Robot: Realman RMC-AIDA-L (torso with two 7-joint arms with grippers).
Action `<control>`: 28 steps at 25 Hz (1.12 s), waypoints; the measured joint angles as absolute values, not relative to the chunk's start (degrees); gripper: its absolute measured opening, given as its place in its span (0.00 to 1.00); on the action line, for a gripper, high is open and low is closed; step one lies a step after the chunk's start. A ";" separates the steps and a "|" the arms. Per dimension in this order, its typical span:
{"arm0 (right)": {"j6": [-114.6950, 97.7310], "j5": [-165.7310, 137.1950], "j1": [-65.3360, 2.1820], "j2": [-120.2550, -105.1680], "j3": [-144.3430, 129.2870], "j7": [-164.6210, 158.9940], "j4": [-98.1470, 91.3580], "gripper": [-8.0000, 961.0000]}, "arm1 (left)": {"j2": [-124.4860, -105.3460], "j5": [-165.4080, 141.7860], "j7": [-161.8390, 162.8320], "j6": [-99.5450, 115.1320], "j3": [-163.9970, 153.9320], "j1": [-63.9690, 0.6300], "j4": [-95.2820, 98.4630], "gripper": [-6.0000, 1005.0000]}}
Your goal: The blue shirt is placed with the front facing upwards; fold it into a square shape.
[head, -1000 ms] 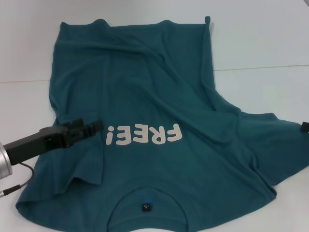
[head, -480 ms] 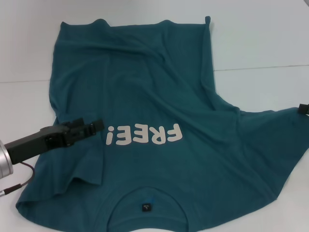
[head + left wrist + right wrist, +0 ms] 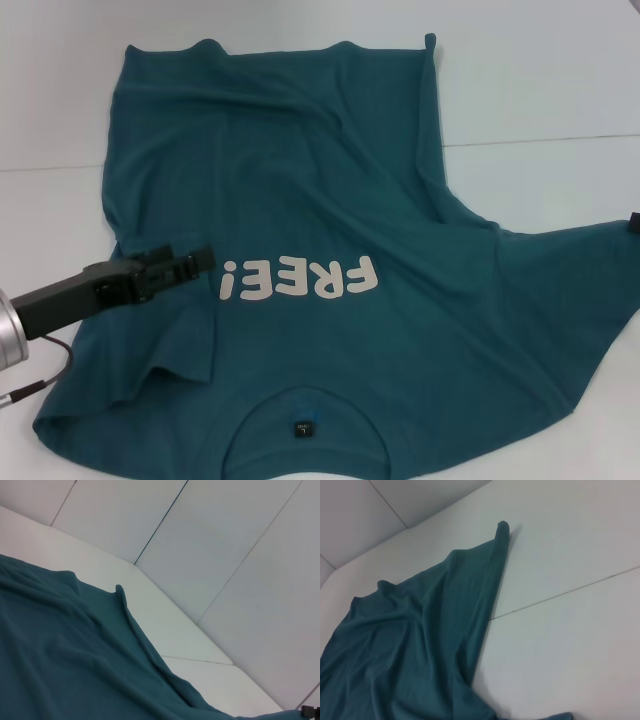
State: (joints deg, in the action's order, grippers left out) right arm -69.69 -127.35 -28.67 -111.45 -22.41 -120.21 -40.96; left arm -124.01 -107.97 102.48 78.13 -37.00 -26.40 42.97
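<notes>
Shirt [image 3: 300, 200] — chest print "FREE!" [image 3: 298, 279], pale cream block capitals on teal; in the head view the word reads upside down, its exclamation mark toward the robot's left.

Neck label [image 3: 302, 430] — small dark square inside the collar, bearing a tiny pale mark too small to read.

Wrist views — only plain teal cloth, no lettering.

No other text, brand, number or sign can be read anywhere.
</notes>
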 joint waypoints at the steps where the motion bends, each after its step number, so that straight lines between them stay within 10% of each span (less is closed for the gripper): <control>1: -69.74 -127.35 -28.75 -111.45 -22.40 -120.19 -40.96 0.05 | -124.01 -107.96 102.48 78.13 -37.00 -26.42 42.97 0.90; 28: -69.49 -125.94 -39.84 -116.55 -32.67 -119.35 -40.56 0.08 | -124.01 -107.92 102.87 76.64 -37.00 -26.72 42.89 0.90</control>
